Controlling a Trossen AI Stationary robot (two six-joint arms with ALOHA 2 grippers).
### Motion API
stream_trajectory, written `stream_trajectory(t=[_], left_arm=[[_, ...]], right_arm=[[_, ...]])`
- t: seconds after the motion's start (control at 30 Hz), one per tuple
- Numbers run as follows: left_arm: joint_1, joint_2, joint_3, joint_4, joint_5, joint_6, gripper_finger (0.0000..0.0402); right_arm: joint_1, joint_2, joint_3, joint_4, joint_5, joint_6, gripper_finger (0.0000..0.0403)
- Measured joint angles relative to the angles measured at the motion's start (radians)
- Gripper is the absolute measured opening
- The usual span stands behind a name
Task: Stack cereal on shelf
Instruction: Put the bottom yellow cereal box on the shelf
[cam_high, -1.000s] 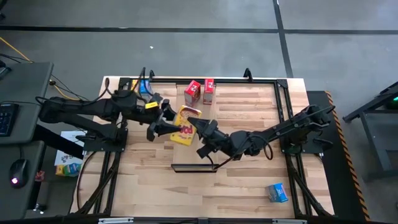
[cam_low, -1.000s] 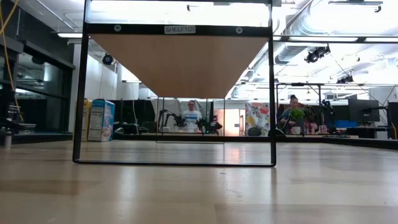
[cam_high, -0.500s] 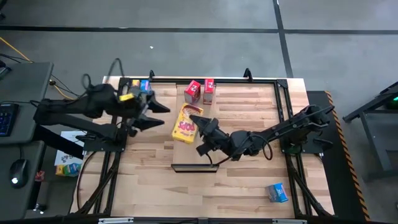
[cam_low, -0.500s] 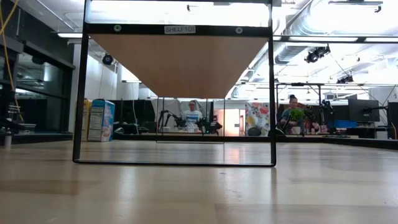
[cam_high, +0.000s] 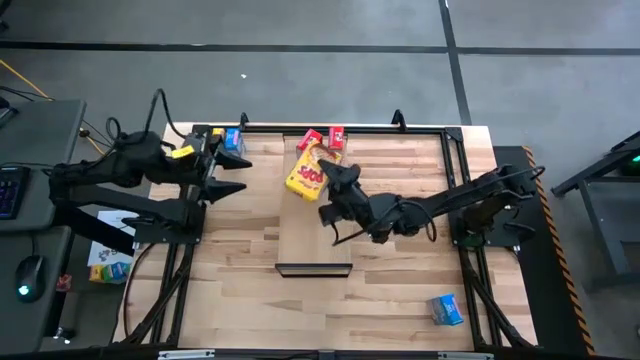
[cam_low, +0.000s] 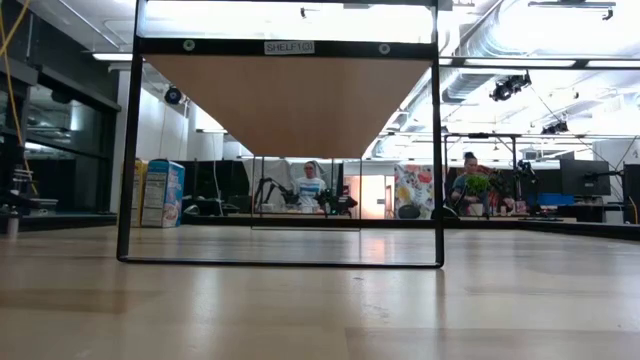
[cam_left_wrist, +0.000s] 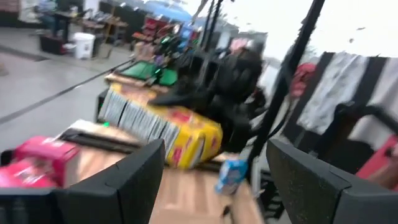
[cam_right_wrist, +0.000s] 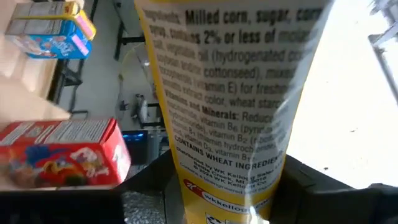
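As I read the high view, the right gripper (cam_high: 322, 183) grips a yellow cereal box (cam_high: 307, 171) above the far end of the shelf (cam_high: 313, 225); two red boxes (cam_high: 322, 139) stand just beyond it at the shelf's far edge, a blue and a yellow box (cam_high: 232, 139) stand side by side near the table's (cam_high: 400, 300) far left corner, and another blue box (cam_high: 446, 309) lies well apart near the near right corner; the left gripper (cam_high: 238, 173) hangs spread and empty over the table's left edge.

From the low view I see the shelf's dark frame and pale underside, and a yellow and a blue box at the left; neither arm nor the held box shows; people sit in the room beyond.

Through the left wrist view my own two fingers (cam_left_wrist: 127, 183) stand wide apart with nothing between; the yellow box (cam_left_wrist: 168, 130) lies ahead in the other arm's grasp, a red box (cam_left_wrist: 40, 158) off to one side.

Through the right wrist view the fingers (cam_right_wrist: 152, 180) press both sides of the yellow box (cam_right_wrist: 230, 106), its long axis running straight out from the wrist; a red box (cam_right_wrist: 62, 152) sits beside it.

I judge the placement turns on this: the red boxes lie just past the yellow box's far end, and the right arm is much nearer to them.
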Motion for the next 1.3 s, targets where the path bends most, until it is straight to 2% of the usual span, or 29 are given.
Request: stream_trajectory(t=[0.1, 0.2, 0.27, 0.33, 0.4, 0.47, 0.53, 0.63, 0.8, 0.97, 1.1, 1.2, 1.3], left_arm=[[0.000, 0.002, -0.013, -0.026, -0.024, 0.020, 0.0271], [0.000, 0.010, -0.029, -0.023, -0.026, 0.038, 0.0271], [0.000, 0.019, -0.043, -0.016, -0.026, 0.045, 0.0271], [0.000, 0.022, -0.064, 0.007, -0.026, 0.046, 0.0271], [0.000, 0.022, -0.091, 0.036, -0.026, 0.046, 0.0271], [0.000, 0.022, -0.117, 0.061, -0.026, 0.054, 0.0271], [0.000, 0.022, -0.155, 0.101, -0.025, 0.068, 0.0271], [0.000, 0.022, -0.221, 0.173, -0.025, 0.073, 0.0271], [-0.001, 0.018, -0.348, 0.315, -0.014, 0.080, 0.0271], [-0.001, -0.013, -0.477, 0.520, 0.009, 0.088, 0.0271], [-0.002, -0.049, -0.591, 0.704, 0.007, 0.106, 0.0271], [-0.001, -0.076, -0.655, 0.794, -0.030, 0.108, 0.0271], [-0.001, -0.092, -0.669, 0.816, -0.068, 0.107, 0.0271]], right_arm=[[-0.015, -0.058, 0.000, -0.212, 0.004, 0.192, 0.0154], [-0.032, -0.141, 0.000, -0.514, -0.023, 0.480, 0.0154], [-0.046, -0.207, 0.000, -0.731, -0.086, 0.712, 0.0154], [-0.067, -0.274, 0.000, -0.921, -0.206, 0.955, 0.0154], [-0.099, -0.339, 0.000, -1.075, -0.378, 1.165, 0.0154], [-0.142, -0.391, 0.000, -1.165, -0.575, 1.338, 0.0154], [-0.181, -0.431, -0.026, -1.176, -0.745, 1.449, 0.0154], [-0.206, -0.468, -0.113, -1.099, -0.880, 1.506, 0.0154], [-0.207, -0.478, -0.315, -0.793, -0.919, 1.463, 0.0154], [-0.218, -0.478, -0.540, -0.262, -0.919, 1.474, 0.0154], [-0.230, -0.478, -0.697, 0.089, -0.910, 1.628, 0.0154], [-0.226, -0.479, -0.752, 0.176, -0.890, 1.737, 0.0154], [-0.192, -0.473, -0.730, 0.107, -0.860, 1.734, 0.0154]])
